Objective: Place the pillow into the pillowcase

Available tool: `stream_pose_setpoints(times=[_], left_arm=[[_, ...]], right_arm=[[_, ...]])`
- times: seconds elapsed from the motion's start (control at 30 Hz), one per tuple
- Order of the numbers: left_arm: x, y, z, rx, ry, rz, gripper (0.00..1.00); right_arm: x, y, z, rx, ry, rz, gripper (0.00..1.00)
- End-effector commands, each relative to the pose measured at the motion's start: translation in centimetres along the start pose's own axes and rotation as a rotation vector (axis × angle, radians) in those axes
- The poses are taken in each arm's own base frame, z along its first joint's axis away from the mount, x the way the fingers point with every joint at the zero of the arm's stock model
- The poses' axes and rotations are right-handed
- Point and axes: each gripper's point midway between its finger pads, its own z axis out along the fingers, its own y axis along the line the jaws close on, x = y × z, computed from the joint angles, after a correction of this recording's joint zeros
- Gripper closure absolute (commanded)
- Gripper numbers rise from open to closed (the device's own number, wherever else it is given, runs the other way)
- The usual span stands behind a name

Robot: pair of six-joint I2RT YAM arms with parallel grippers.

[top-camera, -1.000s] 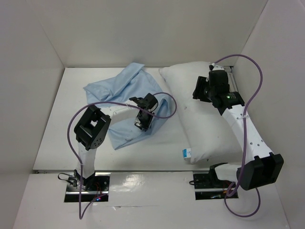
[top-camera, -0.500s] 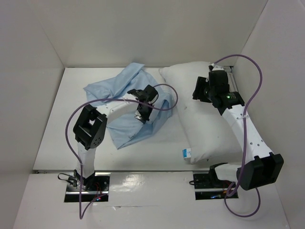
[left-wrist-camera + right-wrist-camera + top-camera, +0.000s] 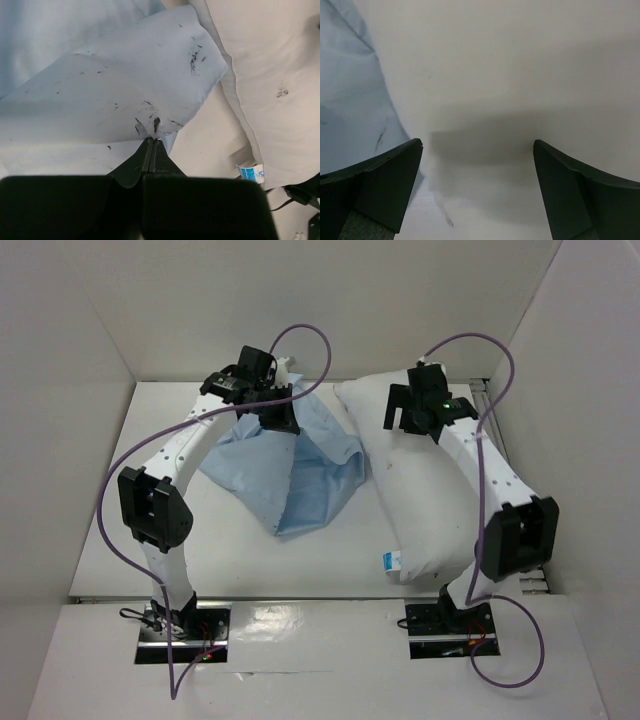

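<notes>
White table (image 3: 140, 510), plump white pillow (image 3: 430, 500) lying on it, wrinkled light blue pillowcase (image 3: 300, 480) just left of the pillow, lower part on the tabletop

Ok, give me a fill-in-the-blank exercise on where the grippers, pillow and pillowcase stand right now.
1. The left gripper is ___ on a fold of the pillowcase.
2. The right gripper is above the pillow with its jaws ___.
3. In the top view the pillow lies to the ___ of the pillowcase.
4. The pillow's tag is blue and ___.
Missing words: shut, open, right, white.
</notes>
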Motion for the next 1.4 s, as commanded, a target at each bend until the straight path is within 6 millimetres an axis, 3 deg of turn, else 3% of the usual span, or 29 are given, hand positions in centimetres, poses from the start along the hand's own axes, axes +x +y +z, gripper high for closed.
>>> stream_pose_setpoints(times=[0.0, 0.07, 0.17, 0.2, 0.27, 0.3, 0.4, 0.43, 0.53, 0.57, 0.6, 0.63, 0.67, 0.7, 0.73, 0.8, 0.83, 0.93, 1.07, 1.17, 1.2, 1.37], left_arm=[[-0.8, -1.1, -1.2, 0.107, 0.004, -0.044, 1.0], [-1.0, -1.0, -1.4, 0.118, 0.005, -0.062, 1.0], [-1.6, -0.5, -1.8, 0.144, -0.006, -0.087, 1.0], [-1.7, -0.3, -2.0, 0.157, -0.005, -0.095, 1.0], [-2.0, -0.2, -2.2, 0.165, -0.014, -0.107, 1.0], [-2.0, -0.2, -2.2, 0.166, -0.014, -0.108, 1.0], [-2.5, 0.4, -2.4, 0.178, -0.018, -0.134, 1.0], [-2.6, 1.1, -2.2, 0.169, -0.016, -0.146, 1.0], [-3.4, 1.6, -2.6, 0.172, -0.039, -0.172, 1.0], [-3.6, 1.6, -2.6, 0.175, -0.049, -0.166, 1.0], [-4.2, 2.2, -2.8, 0.17, -0.069, -0.169, 1.0], [-4.5, 3.0, -2.7, 0.169, -0.074, -0.192, 1.0], [-5.2, 3.1, -3.1, 0.178, -0.094, -0.197, 1.0], [-5.5, 3.8, -2.5, 0.183, -0.092, -0.206, 1.0], [-6.9, 4.2, -3.2, 0.2, -0.122, -0.204, 1.0], [-7.6, 5.1, -3.1, 0.218, -0.12, -0.237, 1.0], [-7.7, 5.9, -2.2, 0.235, -0.099, -0.266, 1.0], [-9.5, 7.5, -2.6, 0.231, -0.141, -0.282, 1.0], [-10.5, 9.8, -3.1, 0.203, -0.176, -0.324, 1.0], [-11.5, 12.0, -4.1, 0.186, -0.22, -0.368, 1.0], [-12.4, 12.0, -5.1, 0.187, -0.248, -0.366, 1.0], [-13.4, 13.7, -5.9, 0.194, -0.28, -0.383, 1.0]], right_arm=[[1.0, -0.4, 4.1, 0.119, 0.047, 0.046, 0.01], [2.0, 0.1, 5.8, 0.108, 0.062, 0.062, 0.1], [1.2, 0.6, 6.4, 0.084, 0.037, 0.102, 0.85], [0.0, 0.6, 5.0, 0.069, -0.001, 0.114, 1.0], [-2.8, 0.7, 2.0, 0.031, -0.097, 0.128, 1.0], [-4.8, 1.3, -1.8, -0.051, -0.176, 0.122, 1.0], [-6.9, 2.0, -7.2, -0.216, -0.283, 0.105, 1.0], [-7.0, 1.5, -9.9, -0.248, -0.313, 0.084, 1.0], [-5.4, 1.9, -13.5, -0.344, -0.312, 0.02, 1.0], [-4.4, 2.1, -13.8, -0.369, -0.301, -0.002, 1.0], [-3.4, 3.1, -14.8, -0.454, -0.288, -0.037, 1.0], [-3.3, 3.3, -16.8, -0.505, -0.341, -0.071, 1.0], [-1.8, 3.6, -16.8, -0.541, -0.316, -0.093, 1.0], [-1.0, 4.5, -17.8, -0.614, -0.309, -0.12, 1.0], [-0.5, 4.7, -19.0, -0.654, -0.326, -0.148, 1.0], [1.0, 5.3, -19.2, -0.711, -0.285, -0.169, 1.0], [1.6, 5.7, -19.9, -0.755, -0.277, -0.201, 1.0], [3.3, 6.1, -20.3, -0.806, -0.21, -0.215, 1.0], [5.6, 6.3, -18.9, -0.819, -0.112, -0.216, 1.0], [6.7, 6.5, -18.2, -0.846, -0.088, -0.228, 1.0], [6.6, 7.0, -18.3, -0.869, -0.104, -0.238, 1.0], [6.5, 8.2, -19.8, -0.977, -0.112, -0.282, 1.0]])
